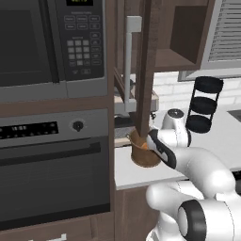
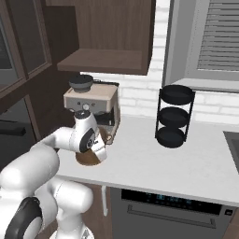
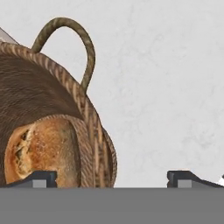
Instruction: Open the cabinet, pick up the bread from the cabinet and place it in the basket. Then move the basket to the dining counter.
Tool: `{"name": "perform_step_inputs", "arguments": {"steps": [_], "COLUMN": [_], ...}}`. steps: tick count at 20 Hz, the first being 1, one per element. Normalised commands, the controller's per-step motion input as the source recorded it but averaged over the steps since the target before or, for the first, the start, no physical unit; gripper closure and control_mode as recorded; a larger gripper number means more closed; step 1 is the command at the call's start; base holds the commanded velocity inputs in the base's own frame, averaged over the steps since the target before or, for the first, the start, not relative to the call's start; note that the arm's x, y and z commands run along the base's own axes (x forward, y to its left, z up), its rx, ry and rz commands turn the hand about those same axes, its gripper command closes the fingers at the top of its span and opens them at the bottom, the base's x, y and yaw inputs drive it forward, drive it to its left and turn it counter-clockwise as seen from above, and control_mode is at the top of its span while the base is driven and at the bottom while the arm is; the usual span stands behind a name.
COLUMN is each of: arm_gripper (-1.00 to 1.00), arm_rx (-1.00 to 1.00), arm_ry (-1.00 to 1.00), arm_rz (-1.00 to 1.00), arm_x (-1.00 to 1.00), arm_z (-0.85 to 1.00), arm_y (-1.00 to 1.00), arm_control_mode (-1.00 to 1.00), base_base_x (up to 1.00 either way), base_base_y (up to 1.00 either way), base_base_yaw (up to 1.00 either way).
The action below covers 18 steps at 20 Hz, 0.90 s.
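**Bread in the basket, hand spread over the rim**

The bread (image 3: 41,151) is a crusty golden-brown bun with a pale, cracked patch on one side, lying inside the basket (image 3: 65,100). The basket is brown woven wicker with a thin loop handle (image 3: 74,41) arching above its rim, and it stands on the white bench (image 3: 166,87).

The hand (image 3: 113,177) hangs just above the basket, fingers spread wide and holding nothing. One fingertip (image 3: 41,177) sits in front of the bread inside the basket; the other (image 3: 183,177) is outside the rim over bare bench, so the basket wall lies between them. Whether either fingertip touches the wicker cannot be told.

The open cabinet (image 1: 146,56) door hangs above the hand.
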Motion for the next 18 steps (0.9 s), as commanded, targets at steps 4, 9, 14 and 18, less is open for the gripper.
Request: {"name": "perform_step_inputs", "arguments": {"steps": [4, 9, 14, 18], "arm_gripper": [1.00, 1.00, 1.00, 1.00], "arm_rx": [0.01, 0.01, 0.04, 0.09], "arm_ry": [0.08, 0.05, 0.00, 0.00], "arm_rz": [0.00, 0.00, 0.00, 0.00], "arm_x": [0.17, 0.03, -0.03, -0.16], "arm_z": [-0.55, -0.49, -0.28, 0.18], "arm_y": [0.03, 0.02, 0.03, 0.00], "arm_control_mode": [-1.00, -1.00, -1.00, -1.00], "base_base_x": [0.00, 0.00, 0.00, 0.00], "base_base_y": [0.00, 0.00, 0.00, 0.00], "base_base_yaw": [0.00, 0.00, 0.00, 0.00]}}
